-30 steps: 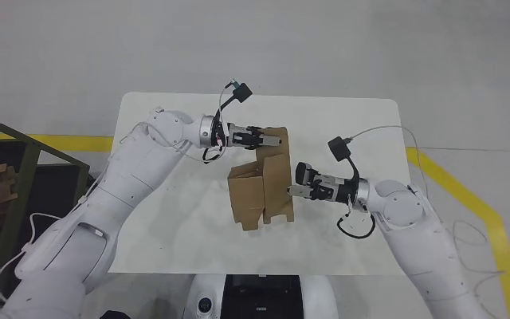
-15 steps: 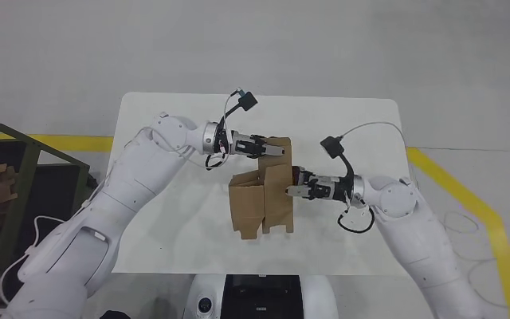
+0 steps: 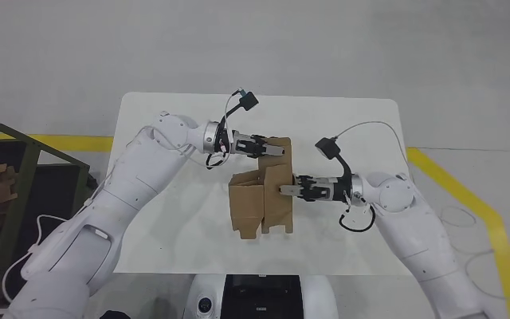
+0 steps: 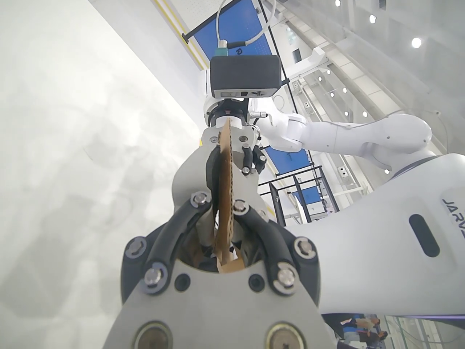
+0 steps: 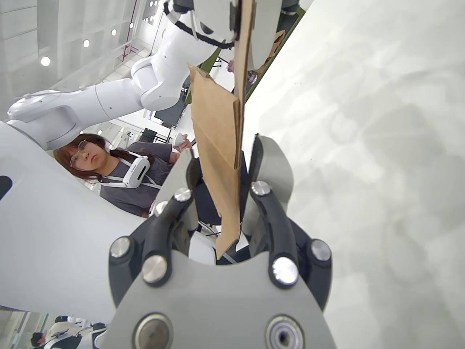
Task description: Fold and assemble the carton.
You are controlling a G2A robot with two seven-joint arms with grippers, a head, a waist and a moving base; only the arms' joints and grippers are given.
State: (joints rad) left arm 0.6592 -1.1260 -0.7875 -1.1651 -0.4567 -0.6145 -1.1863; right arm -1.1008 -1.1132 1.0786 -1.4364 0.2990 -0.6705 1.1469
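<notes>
One carton (image 3: 253, 199), brown corrugated card, half unfolded with flaps standing, was held at the frame's centre above the single white table (image 3: 199, 239). Two grippers met it: the left gripper (image 3: 277, 147) pinched its upper flap, while the right gripper (image 3: 284, 191) straddled a side panel, fingers apart.

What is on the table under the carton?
The white table shows around the carton; the patch directly beneath it is hidden by the cardboard, so nothing there can be confirmed.
</notes>
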